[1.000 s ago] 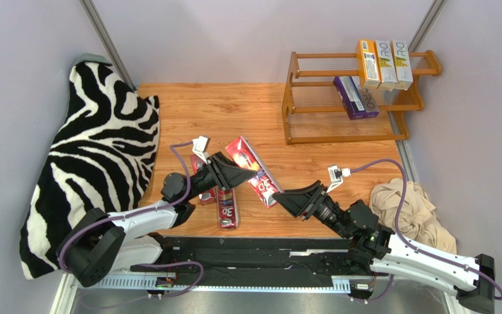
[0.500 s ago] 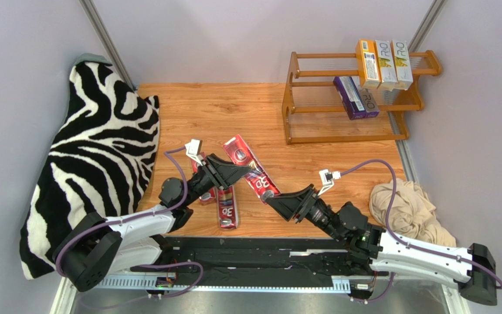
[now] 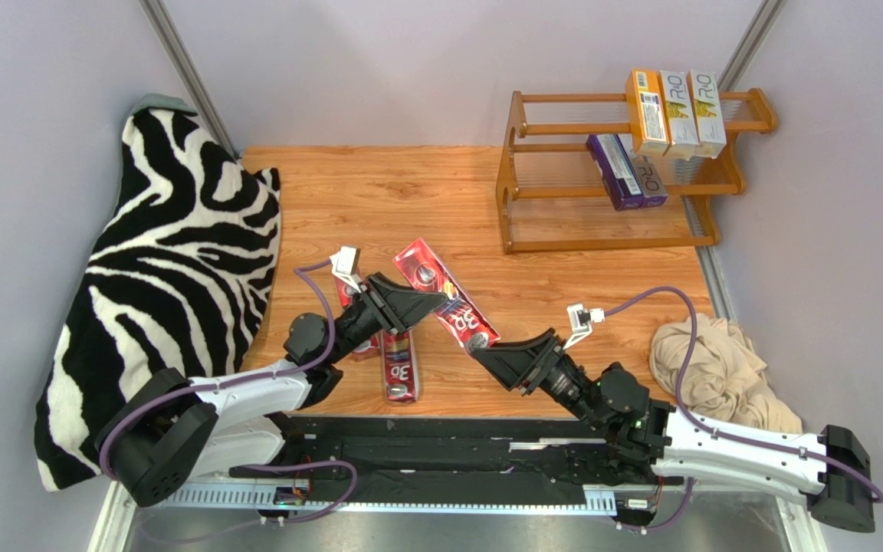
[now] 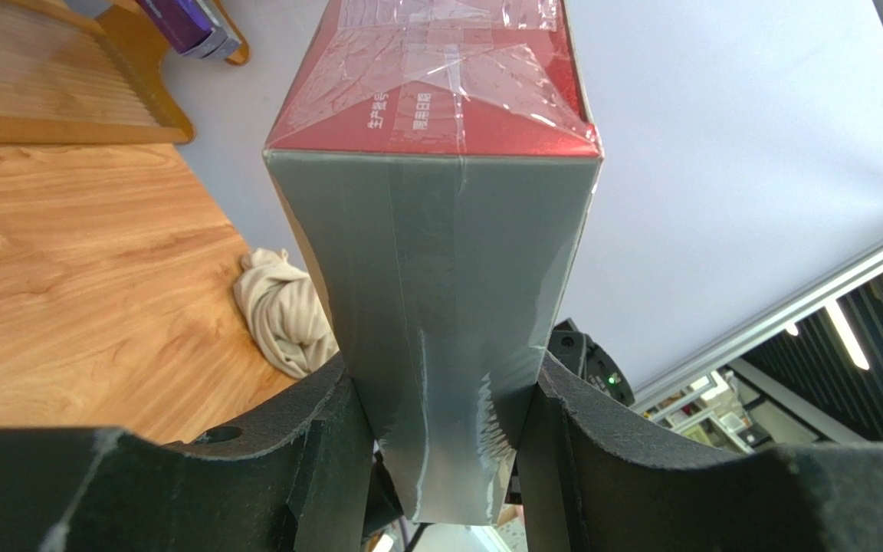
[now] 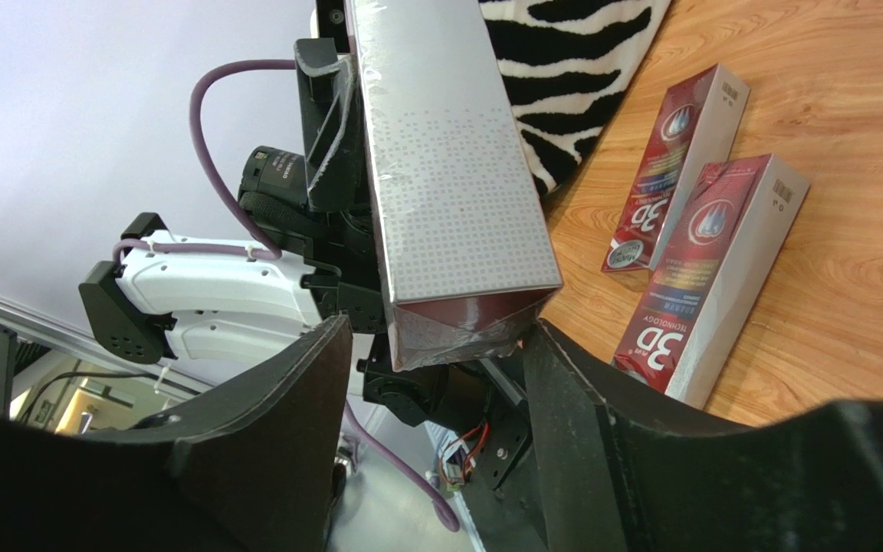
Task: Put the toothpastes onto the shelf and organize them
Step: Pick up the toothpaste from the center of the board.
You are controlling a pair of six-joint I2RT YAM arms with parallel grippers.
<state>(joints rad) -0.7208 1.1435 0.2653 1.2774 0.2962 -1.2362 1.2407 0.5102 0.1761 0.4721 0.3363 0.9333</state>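
**Above the bench [image 3: 412,190]: one red carton, two sets of jaws**

Left jaws are clamped hard around the middle of the red carton [image 3: 448,293], both fingers pressed into the faces either side of its grey one. The box hangs clear of the wood, slanting across toward the other arm. Right jaws straddle one end but aren't closed: one finger is against the box, the other shows a gap.

This reads as a handover. To do it well, the right side should squeeze squarely on the flat faces, past the folded end flap, before the left lets go. If the left releases early, the box drops onto the two more red cartons [image 5: 717,270] lying side by side below.

After that comes a long carry to the shelf [image 3: 512,173] at the far right. There the purple pair [image 3: 625,170] lean on the middle tier and three lighter cartons [image 3: 676,112] line the top.

The bench is smooth wood-grain board, so I'd expect cartons to slide on it. Pale walls close in on three sides. A zebra-print cushion [image 3: 158,265] slumps along the left edge, and a beige cloth [image 3: 717,368] is bunched at the right, close beside the right arm.
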